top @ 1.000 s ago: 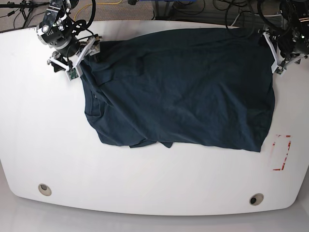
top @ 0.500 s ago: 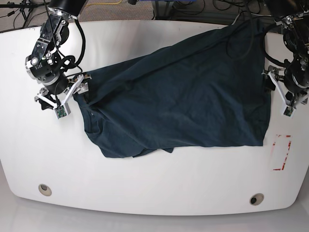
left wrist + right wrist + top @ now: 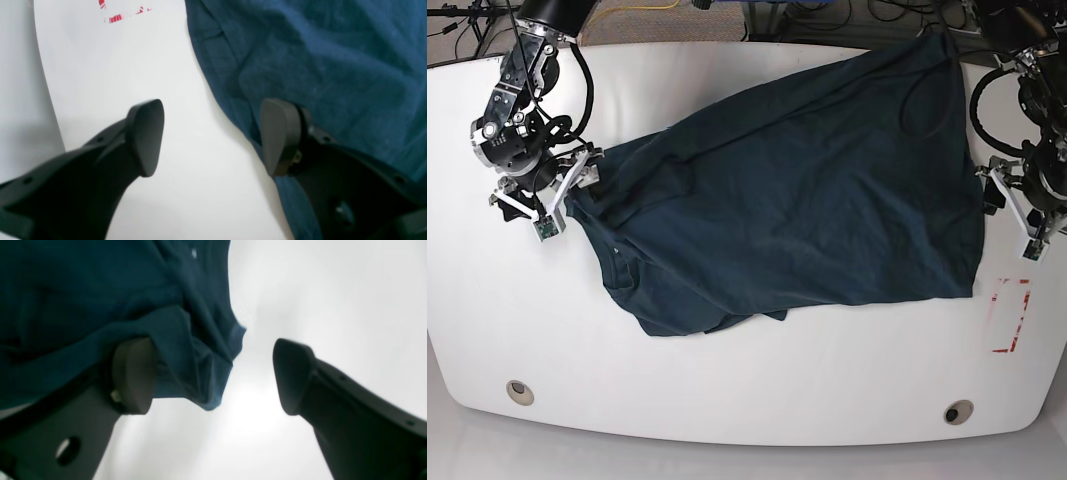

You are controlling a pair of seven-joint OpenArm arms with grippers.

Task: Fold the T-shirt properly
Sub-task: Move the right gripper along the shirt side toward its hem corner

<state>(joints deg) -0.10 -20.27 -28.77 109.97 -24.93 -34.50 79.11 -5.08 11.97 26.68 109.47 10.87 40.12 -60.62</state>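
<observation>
The dark teal-navy T-shirt [image 3: 797,200] lies spread and slanted across the white table [image 3: 747,400], its far right corner up at the table's back edge. My right gripper [image 3: 567,195] is at the shirt's left corner. In the right wrist view this gripper [image 3: 213,376] is open, and a corner of the T-shirt [image 3: 186,340] lies below, behind one finger [image 3: 133,373] and showing in the gap. My left gripper [image 3: 1007,215] is at the shirt's right edge. Seen from its wrist, the left gripper [image 3: 213,136] is open over bare table, one finger [image 3: 280,133] against the edge of the T-shirt [image 3: 333,66].
A red marking [image 3: 1012,315] is on the table near the shirt's lower right corner, also visible as the red marking [image 3: 123,15] ahead of the left gripper. Two round holes [image 3: 519,391] [image 3: 958,411] sit near the front edge. Cables lie beyond the back edge.
Both grippers have moved toward the table's front. The shirt's left corner came along, so the shirt now lies more slanted.
</observation>
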